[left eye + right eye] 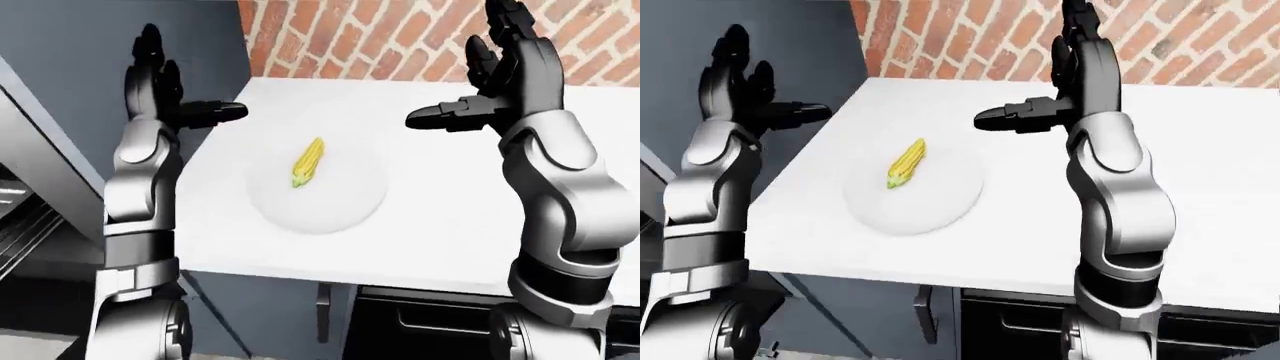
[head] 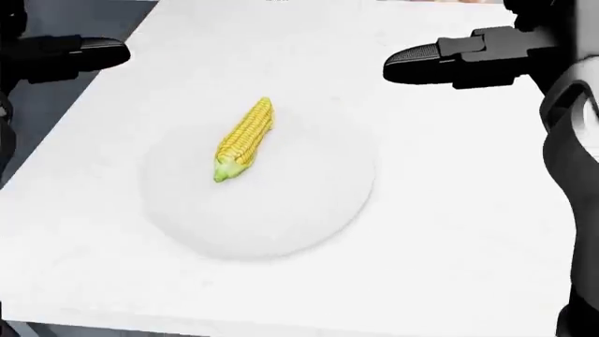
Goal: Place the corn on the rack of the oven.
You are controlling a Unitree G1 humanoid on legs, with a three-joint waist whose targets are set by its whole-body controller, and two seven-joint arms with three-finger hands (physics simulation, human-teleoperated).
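Note:
A yellow corn cob [image 2: 245,138] with a green stem end lies on a white round plate [image 2: 309,217] on the white counter [image 2: 468,232]. Both hands are raised above the counter with fingers spread and nothing in them. My left hand [image 1: 165,90] hangs up and to the left of the corn. My right hand [image 1: 500,71] is up and to the right of it. Part of an open oven with rack bars [image 1: 25,232] shows at the left edge of the left-eye view.
A red brick wall [image 1: 400,37] runs behind the counter. A grey cabinet side [image 1: 60,45] stands at the left. Dark drawer fronts with a handle [image 1: 323,311] sit below the counter's near edge.

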